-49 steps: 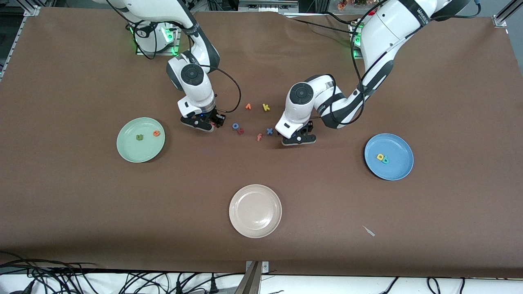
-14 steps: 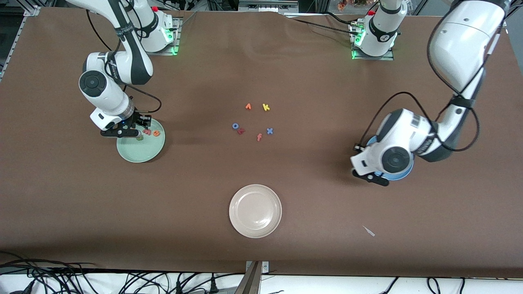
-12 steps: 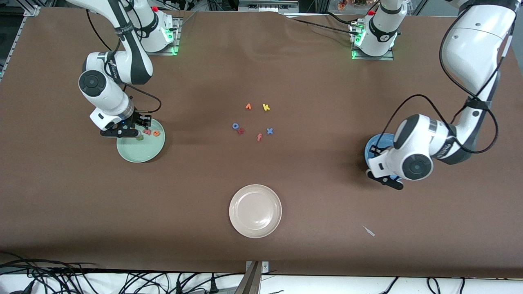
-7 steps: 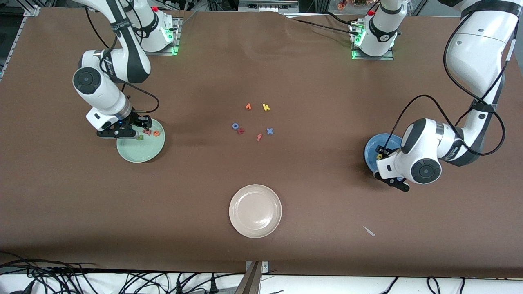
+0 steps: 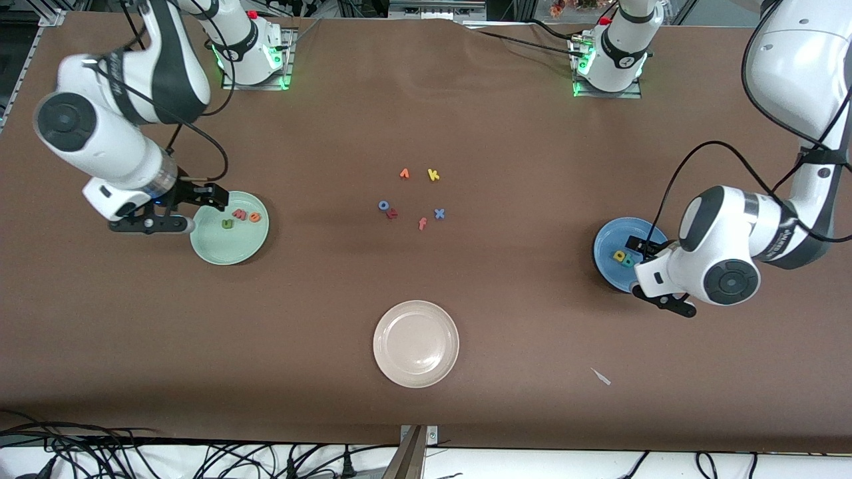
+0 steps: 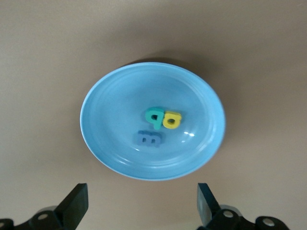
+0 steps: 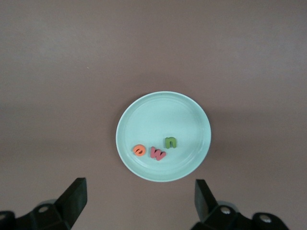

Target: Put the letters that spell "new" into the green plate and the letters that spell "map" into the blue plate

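The green plate (image 5: 226, 249) holds the olive n (image 5: 227, 223), the pinkish-red w (image 5: 239, 215) and the orange e (image 5: 255, 216). The right wrist view shows the same green plate (image 7: 163, 115) with n (image 7: 171, 142), w (image 7: 157, 153) and e (image 7: 139, 150). My right gripper (image 5: 150, 223) hangs open and empty over the table beside that plate. In the blue plate (image 6: 120, 105) lie the teal p (image 6: 154, 116), the yellow a (image 6: 171, 120) and the blue m (image 6: 148, 138). My left gripper (image 5: 665, 303) is open and empty over the blue plate's (image 5: 609, 243) rim; its arm covers part of the plate.
A cream-white plate (image 5: 416, 343) sits near the front camera. Loose letters lie mid-table: orange v (image 5: 404, 173), yellow k (image 5: 433, 175), blue o (image 5: 384, 205), a dark red letter (image 5: 393, 213), orange f (image 5: 422, 223), blue x (image 5: 439, 213). A small white scrap (image 5: 601, 376) lies near the front edge.
Both grippers have opened and drawn up and away from their plates. The w now lies in the green plate and the m in the blue plate.
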### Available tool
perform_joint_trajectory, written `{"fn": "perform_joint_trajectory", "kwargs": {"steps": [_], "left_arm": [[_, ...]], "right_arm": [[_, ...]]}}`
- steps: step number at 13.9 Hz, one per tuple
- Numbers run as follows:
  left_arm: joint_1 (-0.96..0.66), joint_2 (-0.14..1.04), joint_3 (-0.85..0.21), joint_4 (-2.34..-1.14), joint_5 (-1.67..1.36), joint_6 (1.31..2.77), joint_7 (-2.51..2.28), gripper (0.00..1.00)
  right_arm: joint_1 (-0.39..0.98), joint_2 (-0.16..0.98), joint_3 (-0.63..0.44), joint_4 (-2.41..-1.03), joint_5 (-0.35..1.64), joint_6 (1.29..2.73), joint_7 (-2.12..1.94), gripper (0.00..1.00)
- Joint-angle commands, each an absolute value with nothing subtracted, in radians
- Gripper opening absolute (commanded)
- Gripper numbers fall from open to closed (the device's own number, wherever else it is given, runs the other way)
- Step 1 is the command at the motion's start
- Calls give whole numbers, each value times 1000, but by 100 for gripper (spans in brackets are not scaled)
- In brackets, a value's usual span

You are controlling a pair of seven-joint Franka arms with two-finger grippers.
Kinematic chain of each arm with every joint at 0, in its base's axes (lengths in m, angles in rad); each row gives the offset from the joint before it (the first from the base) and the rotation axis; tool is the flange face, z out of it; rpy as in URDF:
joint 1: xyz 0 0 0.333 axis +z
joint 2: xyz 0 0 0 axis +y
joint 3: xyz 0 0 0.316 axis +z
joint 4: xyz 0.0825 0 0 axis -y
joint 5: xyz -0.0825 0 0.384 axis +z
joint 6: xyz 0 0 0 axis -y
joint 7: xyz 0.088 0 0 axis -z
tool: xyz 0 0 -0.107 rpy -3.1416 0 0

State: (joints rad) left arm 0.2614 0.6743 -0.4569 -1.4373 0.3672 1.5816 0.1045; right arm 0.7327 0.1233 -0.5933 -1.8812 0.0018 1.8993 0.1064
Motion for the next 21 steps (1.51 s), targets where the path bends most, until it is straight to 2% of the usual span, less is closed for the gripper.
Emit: {"fn": "perform_joint_trajectory", "kwargs": {"steps": [1, 3, 4, 5, 7, 8, 9, 13, 14, 16, 17, 21], "left_arm": [[262, 655, -456, -1391, 322, 1513, 92, 100], [259, 583, -431, -1411, 283, 1517, 90, 100], [244, 540, -382, -1433, 235, 1522, 95, 100], [221, 464, -324, -1495, 171, 1560, 86, 100], [122, 297, -144, -1654, 38, 1681, 87, 100], [68, 247, -56, -1696, -33, 1702, 86, 100], [42, 207, -14, -1706, -64, 1706, 87, 100], [17, 22, -11, -1721, -60, 1691, 91, 100], [12, -3, -9, -1714, -55, 1646, 89, 100], [8, -37, -14, -1697, -37, 1563, 94, 100], [8, -54, -20, -1692, -20, 1543, 97, 100], [14, -63, -31, -1675, -5, 1537, 104, 100]], "right_arm": [[726, 163, -591, -1680, 15, 1729, 98, 99], [724, 170, -592, -1608, 14, 1674, 98, 99], [724, 173, -592, -1595, 12, 1661, 98, 100], [716, 172, -595, -1594, 14, 1660, 95, 99], [704, 170, -595, -1592, 14, 1655, 94, 99], [701, 172, -598, -1592, 14, 1654, 91, 100], [692, 172, -601, -1592, 14, 1654, 89, 100], [683, 172, -583, -1594, 66, 1641, 95, 100], [611, 166, -502, -1594, 69, 1644, 89, 100], [313, 160, -208, -1572, 64, 1637, 83, 100], [246, 158, -128, -1572, 55, 1638, 84, 100], [113, 132, -23, -1578, 43, 1634, 80, 100]]}}
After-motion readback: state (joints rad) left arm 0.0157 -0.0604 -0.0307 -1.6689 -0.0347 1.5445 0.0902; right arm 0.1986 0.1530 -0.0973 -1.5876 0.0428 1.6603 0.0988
